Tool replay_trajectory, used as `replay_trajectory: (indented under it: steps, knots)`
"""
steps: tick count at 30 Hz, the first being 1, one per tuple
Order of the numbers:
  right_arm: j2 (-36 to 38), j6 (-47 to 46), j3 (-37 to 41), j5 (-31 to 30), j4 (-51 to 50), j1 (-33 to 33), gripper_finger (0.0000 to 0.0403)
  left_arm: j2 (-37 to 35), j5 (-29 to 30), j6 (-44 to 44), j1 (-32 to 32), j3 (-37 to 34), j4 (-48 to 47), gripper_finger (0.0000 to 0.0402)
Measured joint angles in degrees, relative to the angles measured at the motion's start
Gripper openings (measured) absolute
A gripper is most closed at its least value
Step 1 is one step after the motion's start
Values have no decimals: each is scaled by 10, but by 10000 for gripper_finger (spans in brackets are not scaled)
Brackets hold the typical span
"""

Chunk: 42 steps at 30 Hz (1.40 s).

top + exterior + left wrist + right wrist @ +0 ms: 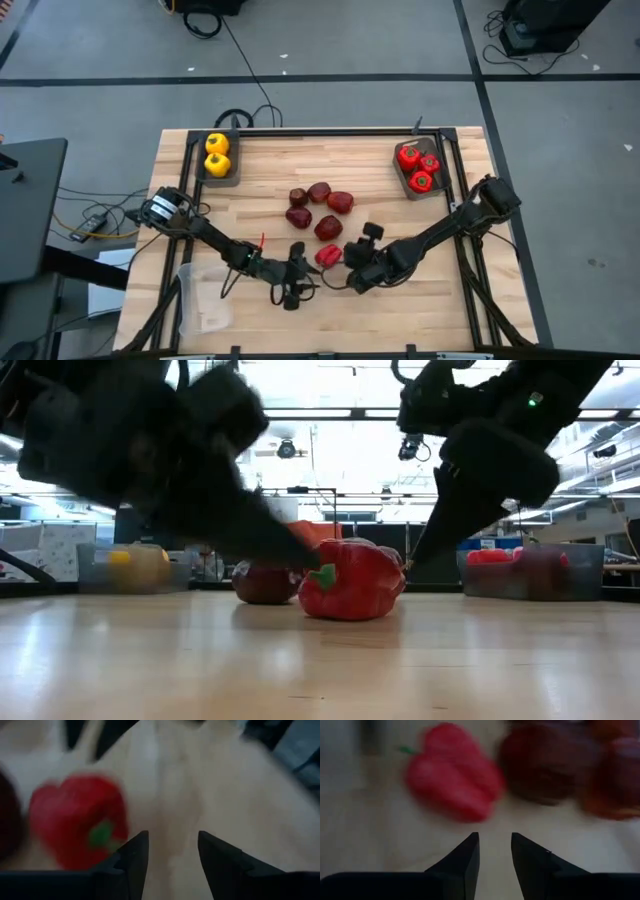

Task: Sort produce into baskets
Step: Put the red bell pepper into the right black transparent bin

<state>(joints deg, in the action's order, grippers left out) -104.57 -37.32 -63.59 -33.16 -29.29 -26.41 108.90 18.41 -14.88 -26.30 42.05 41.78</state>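
Red pepper [327,256] lies on table [420,300] between both grippers, beside maroon fruits [318,205]. Left gripper [172,851] and right gripper [495,851]: fingers slightly spread, empty. Recommend one arm only: widen fingers, centre over pepper body, avoid stem. Destination: grey tray [405,186] holding red peppers.

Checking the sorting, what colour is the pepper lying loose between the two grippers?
Bright red, with a green stem; the pepper shows best in the low view.
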Motion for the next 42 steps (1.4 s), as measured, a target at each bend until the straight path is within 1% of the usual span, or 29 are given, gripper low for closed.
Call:
replay_trajectory:
  steps: [2, 4, 6, 10, 13, 17, 20, 22, 24, 28, 33, 37, 42]
  knots:
    - [12, -31, 0, -23, -39, 0, 125, 0, -12, 11, 0, 10, 24, 176]
    - [26, -68, 0, -41, -72, -9, 125, 0, -13, 13, 0, 22, 19, 176]
    - [32, -102, 0, -52, -88, -24, 125, 0, -16, 13, -1, 31, -8, 176]
    - [33, -151, 9, -47, -60, -54, 125, 0, -15, 11, -1, 47, -95, 176]
    - [29, -174, 32, -42, -7, -73, 125, 0, -35, 2, -1, 66, -163, 176]
    - [26, -171, 73, -29, 116, -82, 125, -5, -41, 12, -4, 107, -287, 176]
    - [26, -146, 106, -31, 223, -68, 123, -9, -35, 12, -2, 134, -391, 176]
    - [26, -124, 128, -9, 297, -55, 121, -9, -34, 12, 2, 148, -432, 176]
    - [25, -108, 149, 8, 341, -44, 119, -10, -29, 12, 6, 158, -466, 176]
    - [25, -105, 168, 5, 376, -30, 117, -11, -10, 30, 16, 161, -484, 176]
    - [25, -105, 168, 3, 364, -15, 116, -11, 19, 49, 39, 161, -489, 177]
    - [25, -105, 168, 28, 335, -2, 116, -11, 46, 69, 58, 160, -488, 177]
    - [25, -93, 168, 33, 319, 15, 116, -10, 42, 88, 78, 159, -473, 176]
